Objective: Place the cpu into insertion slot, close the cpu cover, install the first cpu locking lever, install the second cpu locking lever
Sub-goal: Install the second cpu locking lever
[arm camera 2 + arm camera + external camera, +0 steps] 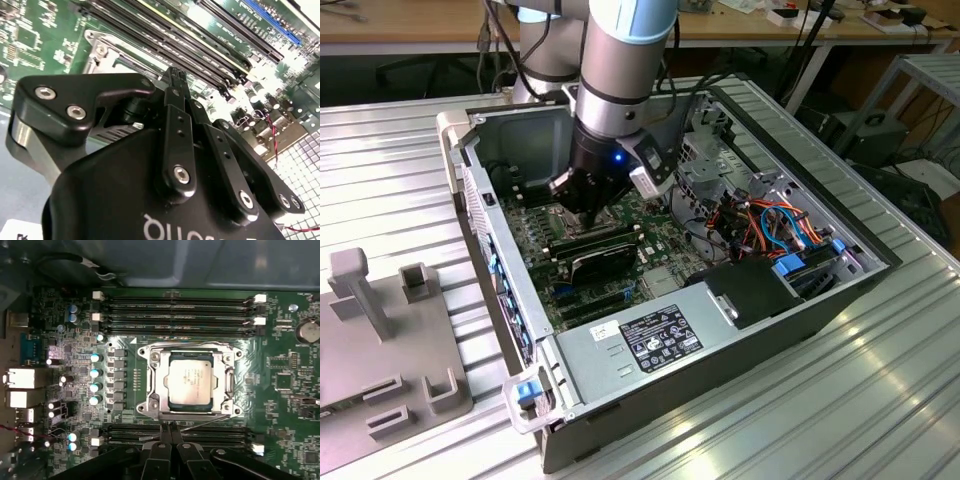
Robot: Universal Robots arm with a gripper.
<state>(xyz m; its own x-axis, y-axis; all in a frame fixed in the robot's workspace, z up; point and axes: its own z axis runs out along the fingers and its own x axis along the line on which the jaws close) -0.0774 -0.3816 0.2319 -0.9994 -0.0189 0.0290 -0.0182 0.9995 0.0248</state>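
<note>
Already seated, cpu (192, 381) under cpu cover (155, 381), jaws closed beside socket edge

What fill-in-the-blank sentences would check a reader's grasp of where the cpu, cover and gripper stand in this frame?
1. In the first wrist view the cpu lies inside the insertion ____.
2. The cpu cover frames the chip, lying ____ over it.
3. The gripper has its fingers ____, tips together near the socket's edge.
4. The long black memory slots sit on a ____ circuit board.

Missing words: slot; closed; shut; green
</note>
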